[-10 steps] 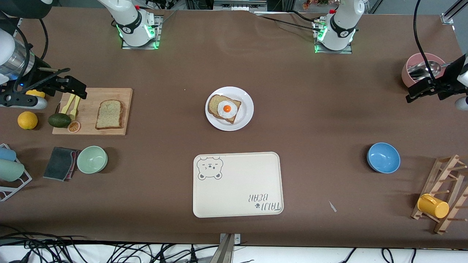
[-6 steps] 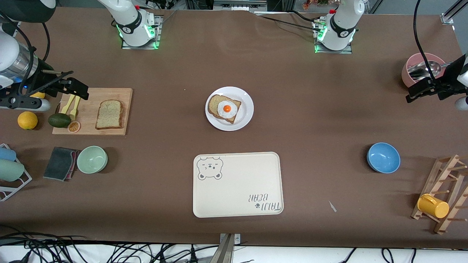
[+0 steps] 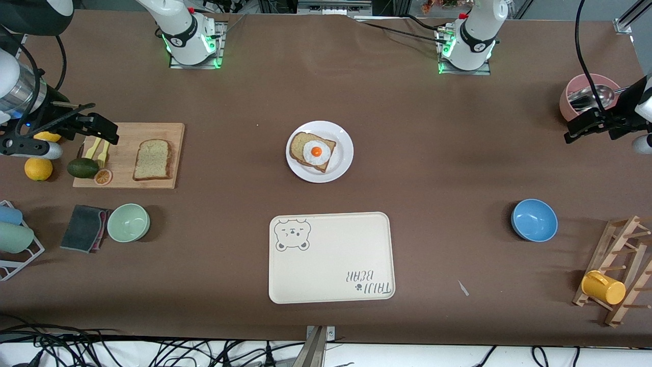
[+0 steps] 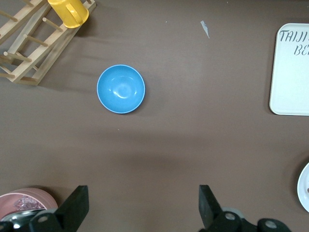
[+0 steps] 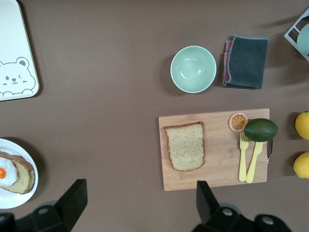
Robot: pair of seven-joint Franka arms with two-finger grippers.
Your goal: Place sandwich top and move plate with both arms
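The sandwich top [image 3: 152, 159], a plain speckled slice, lies flat on a wooden cutting board [image 3: 163, 130] toward the right arm's end; it also shows in the right wrist view [image 5: 184, 146]. The white plate [image 3: 344, 155] sits mid-table and bears the egg-topped slice [image 3: 312, 152]; its bare part shows in the left wrist view. My right gripper [image 3: 104, 131] hangs open and empty over the board's outer end, apart from the bread [image 5: 140, 189]. My left gripper [image 3: 578, 131] hangs open and empty beside a pink pot [image 4: 143, 194].
The board also holds an avocado [image 3: 82, 167], an orange slice and yellow cutlery [image 3: 99, 147]. Lemons [image 3: 38, 168], a green bowl [image 3: 128, 222] and a grey cloth lie nearby. The bear tray [image 3: 331, 257] lies nearer the camera than the plate. A blue bowl [image 3: 534, 219], pink pot [image 3: 575, 97] and mug rack [image 3: 616, 270] are at the left arm's end.
My right gripper has shifted slightly toward its own end of the table over the board's edge. The left arm has hardly moved. Nothing was taken hold of.
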